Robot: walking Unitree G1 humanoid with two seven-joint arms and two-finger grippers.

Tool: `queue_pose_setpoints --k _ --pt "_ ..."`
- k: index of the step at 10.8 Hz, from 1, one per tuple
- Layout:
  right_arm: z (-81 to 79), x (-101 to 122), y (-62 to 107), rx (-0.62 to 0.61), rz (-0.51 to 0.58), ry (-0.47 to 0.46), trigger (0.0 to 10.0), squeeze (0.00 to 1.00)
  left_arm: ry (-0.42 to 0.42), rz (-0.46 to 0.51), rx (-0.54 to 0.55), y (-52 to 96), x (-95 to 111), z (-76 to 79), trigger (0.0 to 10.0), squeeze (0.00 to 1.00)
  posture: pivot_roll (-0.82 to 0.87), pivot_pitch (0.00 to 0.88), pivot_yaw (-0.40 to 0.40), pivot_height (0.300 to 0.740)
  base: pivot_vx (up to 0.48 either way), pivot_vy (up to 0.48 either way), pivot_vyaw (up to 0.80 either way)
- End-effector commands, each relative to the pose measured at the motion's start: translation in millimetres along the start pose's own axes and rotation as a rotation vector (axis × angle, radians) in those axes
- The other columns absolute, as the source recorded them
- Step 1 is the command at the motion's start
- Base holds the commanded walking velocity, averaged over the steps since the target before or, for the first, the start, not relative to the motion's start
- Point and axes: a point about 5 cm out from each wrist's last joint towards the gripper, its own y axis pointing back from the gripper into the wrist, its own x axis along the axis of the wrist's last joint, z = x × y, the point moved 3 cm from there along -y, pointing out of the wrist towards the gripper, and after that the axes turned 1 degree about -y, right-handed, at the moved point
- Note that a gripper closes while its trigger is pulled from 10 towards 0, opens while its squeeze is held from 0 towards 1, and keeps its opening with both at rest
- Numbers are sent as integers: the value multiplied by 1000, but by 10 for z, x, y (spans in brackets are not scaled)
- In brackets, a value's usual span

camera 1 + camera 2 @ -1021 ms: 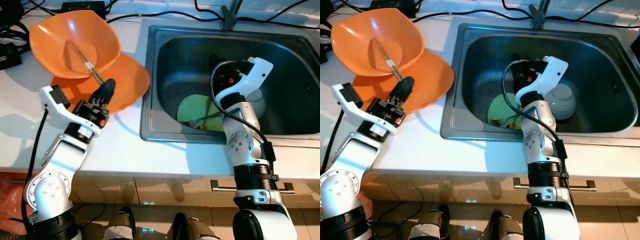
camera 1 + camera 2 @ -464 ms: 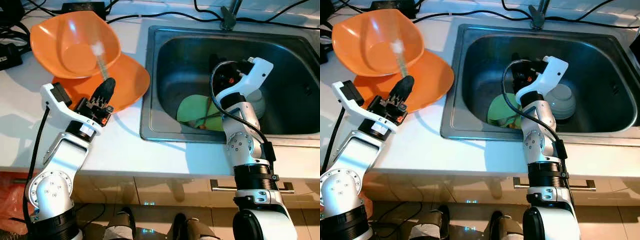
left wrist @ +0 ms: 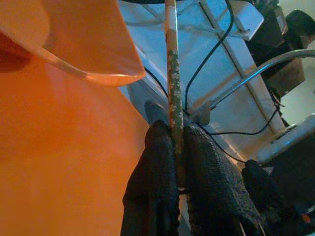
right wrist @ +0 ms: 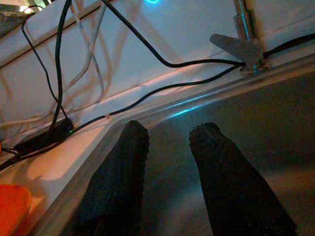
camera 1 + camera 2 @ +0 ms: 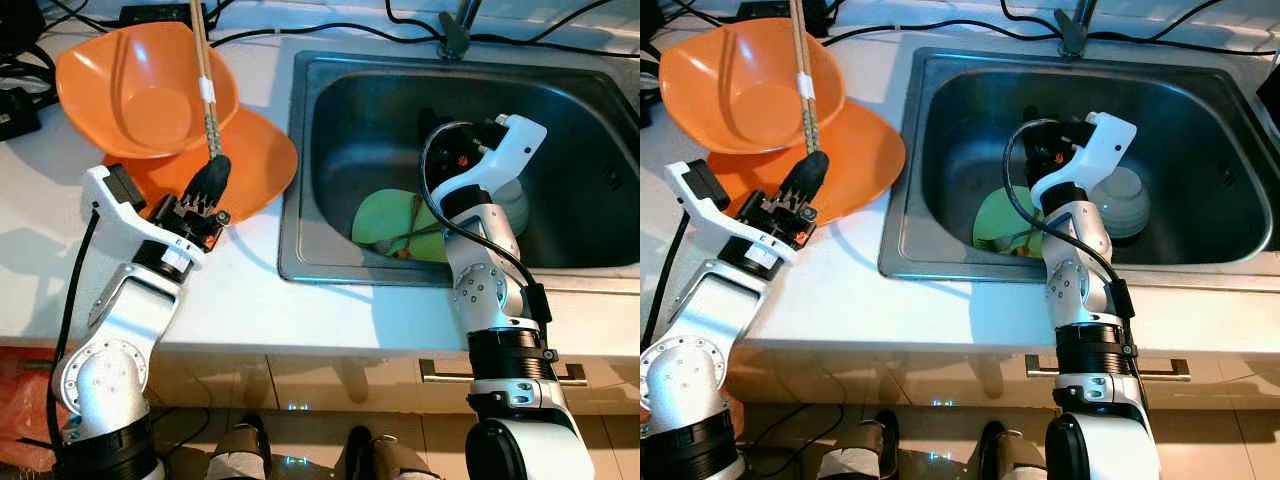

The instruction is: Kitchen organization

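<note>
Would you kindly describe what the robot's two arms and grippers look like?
Both arms are silver metal with round, bolted joints, black bands and white plastic wrist housings. A black cable loops along each forearm. The right wrist shows a small red marking by its cable. The left gripper and right gripper each have two long black fingers with a pebbled, rubbery texture.

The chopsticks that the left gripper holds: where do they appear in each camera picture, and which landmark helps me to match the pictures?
Left eye view: chopsticks rise from the left gripper across the orange bowl.
Right eye view: upper left, same pose.
Left wrist view: centre, pinched between the black fingers.
Right wrist view: not in it.
Shared landmark: the orange bowl.
</note>
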Motion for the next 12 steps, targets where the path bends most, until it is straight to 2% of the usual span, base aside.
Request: queue_pose_setpoints --k 1,3,4,5,8,11,12 --pt "38 -13 21 -9 -12 4 10000 0 -25 -4 17 5 -11 -10 0 0 183 218 -46 740 0 0 0" --pt "42 -11 20 -11 -10 2 10000 0 -246 -13 -50 -82 2 210 0 0 181 217 -46 740 0 0 0" --pt "44 -11 21 -12 -10 2 10000 0 -293 -4 -80 -109 23 294 8980 0 181 217 -44 740 0 0 0" --pt "45 -13 23 -13 -9 2 10000 0 -350 17 -115 -145 80 384 10000 0 180 216 -44 740 0 0 0" --pt "47 -9 20 -13 -8 0 10000 0 -480 12 -185 -227 91 534 10000 0 184 214 -46 740 0 0 0" --pt "66 29 17 -18 3 4 10000 0 -699 15 -265 -364 76 726 10000 0 177 213 -45 740 0 0 0" --pt "75 41 14 -21 5 6 10000 0 -739 17 -274 -392 82 753 10000 0 177 213 -45 740 0 0 0"
